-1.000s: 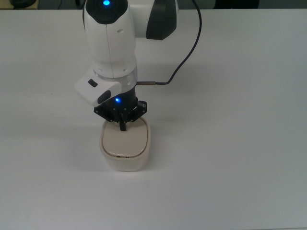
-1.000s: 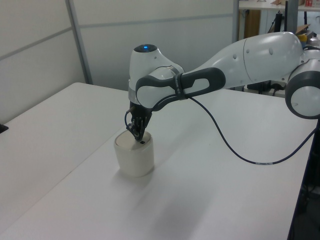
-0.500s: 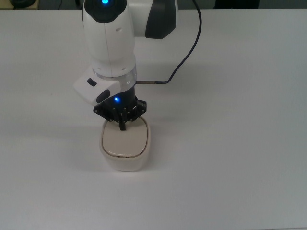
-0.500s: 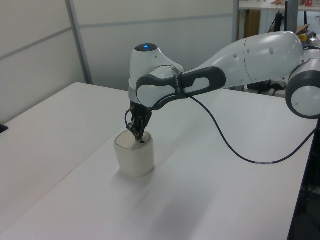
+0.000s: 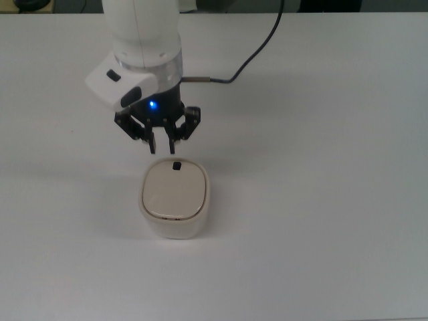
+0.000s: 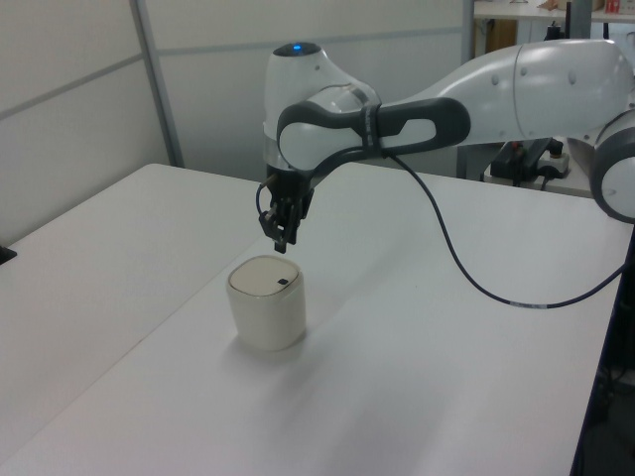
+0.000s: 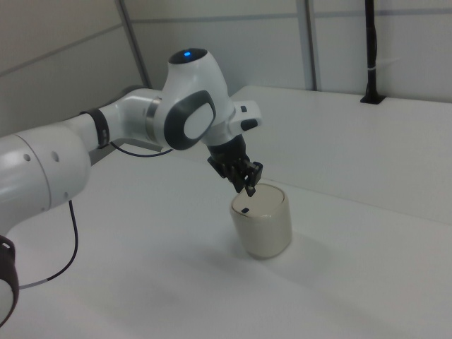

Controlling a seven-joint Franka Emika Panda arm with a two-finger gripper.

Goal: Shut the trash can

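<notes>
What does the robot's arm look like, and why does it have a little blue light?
The arm is made of smooth, rounded white shells with dark grey bands at the joints. A glowing blue dot sits on top of its last big joint, and another shines just above the tool, which is small and black. A thin black cable loops from the wrist across the table. The pictures don't show what the lights are for.

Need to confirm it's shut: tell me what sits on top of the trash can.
A flat cream lid with a small black tab covers the trash can. Its inside is hidden. The gripper hangs above, touching nothing.
</notes>
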